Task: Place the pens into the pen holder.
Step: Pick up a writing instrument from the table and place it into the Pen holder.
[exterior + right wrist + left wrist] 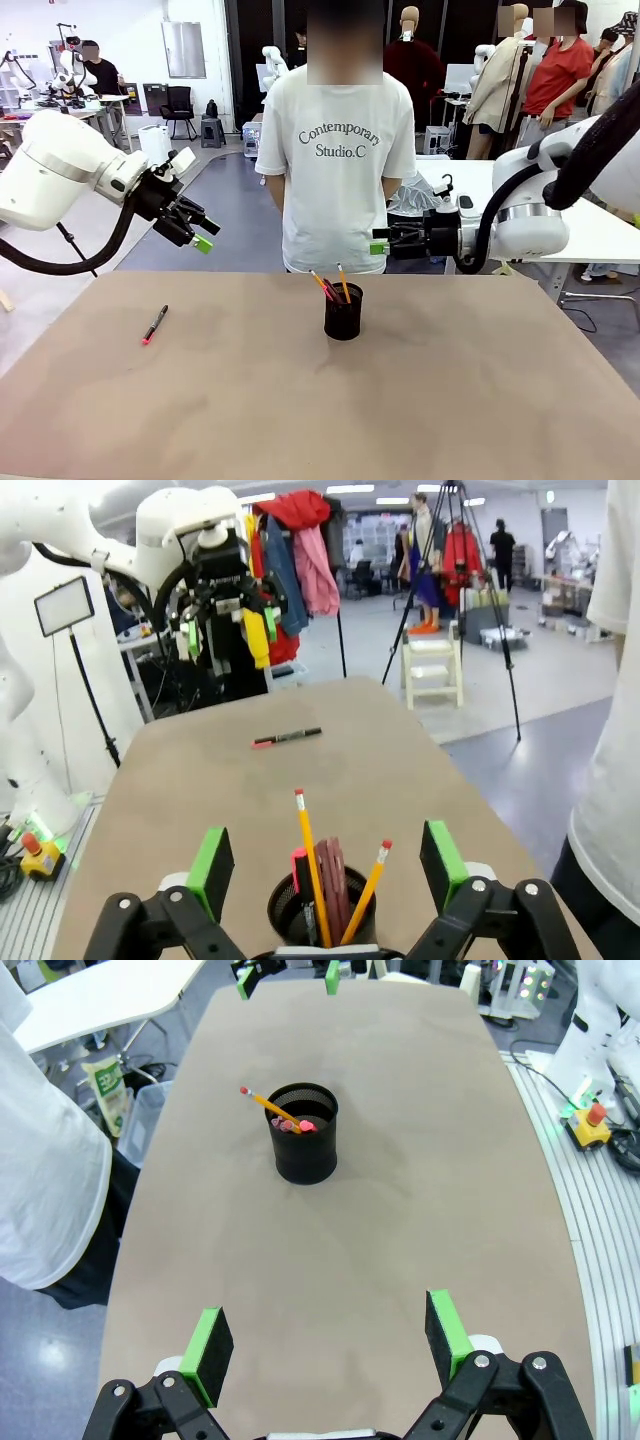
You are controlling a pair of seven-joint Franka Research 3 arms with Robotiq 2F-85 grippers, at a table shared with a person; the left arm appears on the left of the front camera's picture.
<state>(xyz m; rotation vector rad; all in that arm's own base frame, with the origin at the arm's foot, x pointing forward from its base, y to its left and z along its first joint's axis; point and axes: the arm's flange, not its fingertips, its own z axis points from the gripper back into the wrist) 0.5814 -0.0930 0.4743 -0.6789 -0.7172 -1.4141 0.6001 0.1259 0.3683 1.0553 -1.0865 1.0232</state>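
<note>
One pen is not in the cup yet: the black marker [154, 325] with pink-red ends lies flat on the worktop [430, 400], over on the left and well apart from the pen holder [343, 314]. The holder stands upright near the middle of the worktop. The other pens [331, 286] lean in it, tips fanned above the rim (the right wrist view gives two yellow pencil-like ones plus a reddish-brown and a pink-red one, count not sure). The left tool [207, 235] hangs in the air over the left edge, jaws wide, nothing between the pads. It is on the marker's side, so I judge it the one placed to pick it. The right tool [380, 240] hovers above the holder, a little to its far right, jaws wide and empty too, a spot that suits dropping pens in. A person [340, 170] stands at the far edge, hands not over the worktop. The task looks nearly done, with one pick and one drop left. The marker is thin and lies flat, so the pinch should come low and square across it.
</note>
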